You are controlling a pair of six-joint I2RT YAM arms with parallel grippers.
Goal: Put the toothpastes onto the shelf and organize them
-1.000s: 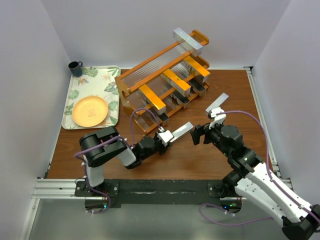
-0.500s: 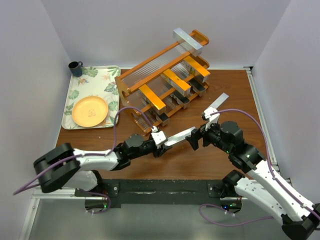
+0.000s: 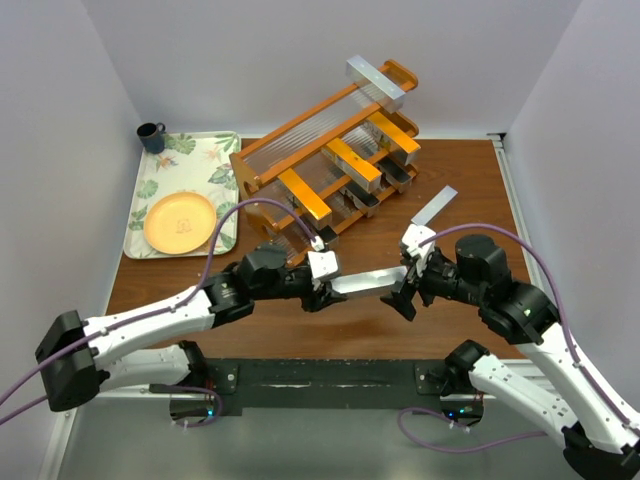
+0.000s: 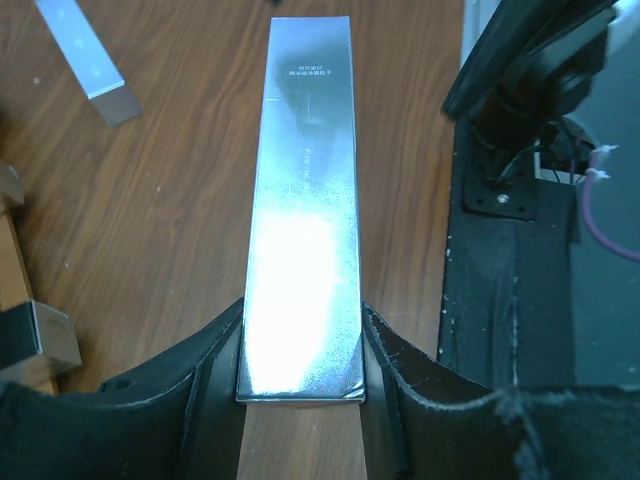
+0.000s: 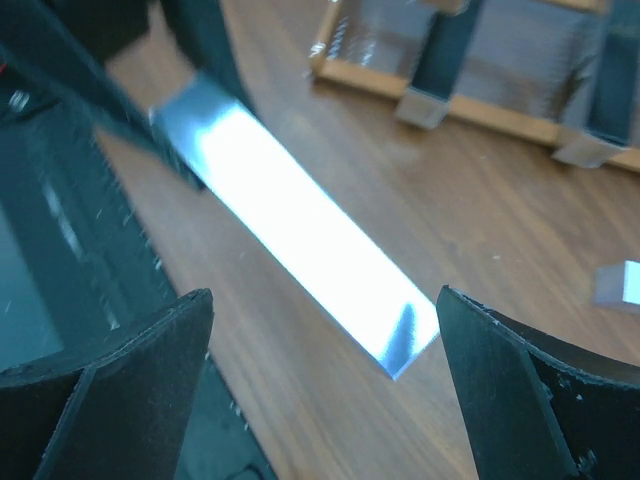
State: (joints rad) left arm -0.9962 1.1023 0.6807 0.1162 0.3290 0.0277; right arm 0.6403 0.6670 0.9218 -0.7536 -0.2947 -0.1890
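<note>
My left gripper (image 3: 322, 272) is shut on one end of a silver toothpaste carton (image 3: 368, 281) and holds it level above the table, pointing right. It fills the left wrist view (image 4: 305, 200), clamped between the fingers of that gripper (image 4: 300, 385). My right gripper (image 3: 408, 278) is open, with its fingers on either side of the carton's free end (image 5: 300, 230) but not touching it (image 5: 325, 370). A second silver carton (image 3: 433, 206) lies loose on the table. The wooden shelf (image 3: 262, 165) holds silver (image 3: 375, 80), orange (image 3: 350, 158) and dark grey (image 3: 360, 200) cartons.
A floral tray (image 3: 215, 150) at the back left holds an orange plate (image 3: 180, 222); a dark mug (image 3: 151, 136) stands behind it. White walls close in both sides. The black base rail (image 3: 330, 380) runs along the near edge.
My left arm has lifted the silver carton up off the table, now level. My right gripper has turned and risen a little and now straddles the carton's free end.
</note>
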